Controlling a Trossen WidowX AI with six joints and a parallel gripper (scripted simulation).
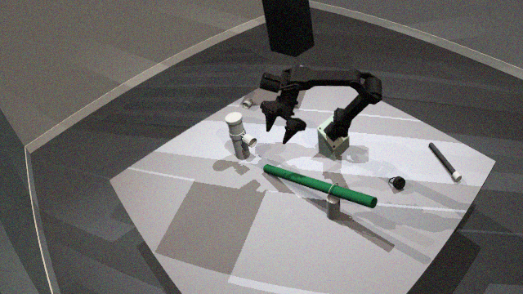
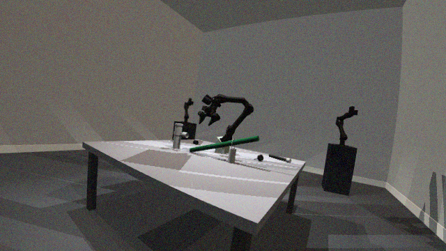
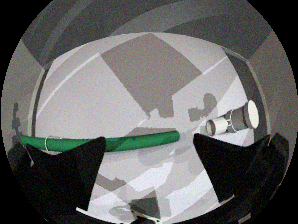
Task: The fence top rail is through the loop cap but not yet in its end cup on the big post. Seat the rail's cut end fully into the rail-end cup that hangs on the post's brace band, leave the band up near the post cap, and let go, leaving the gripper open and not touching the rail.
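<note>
The green top rail (image 1: 310, 182) (image 2: 223, 143) (image 3: 133, 141) runs through the loop cap (image 1: 333, 196) on a short grey post (image 1: 333, 208) (image 2: 232, 155). It is tilted, with its cut end (image 1: 267, 168) down near the table and apart from the cup. The big grey post (image 1: 238, 140) (image 2: 177, 136) (image 3: 234, 123) stands upright with a pale cap (image 1: 234, 118). Its brace band (image 1: 236, 135) sits just below the cap and carries the rail-end cup (image 1: 249, 140) (image 2: 185, 134) (image 3: 214, 125). My gripper (image 1: 278, 134) (image 2: 206, 123) (image 3: 149, 140) is open and empty. It hangs in the air right of the post and above the rail's cut end, touching nothing.
The arm's base block (image 1: 333, 142) stands behind the rail. A black rod with a white tip (image 1: 444, 161) and a small black cap (image 1: 398, 182) lie at the right. A small silver fitting (image 1: 247, 103) lies at the back. Another arm on a pedestal (image 2: 339, 167) stands off the table.
</note>
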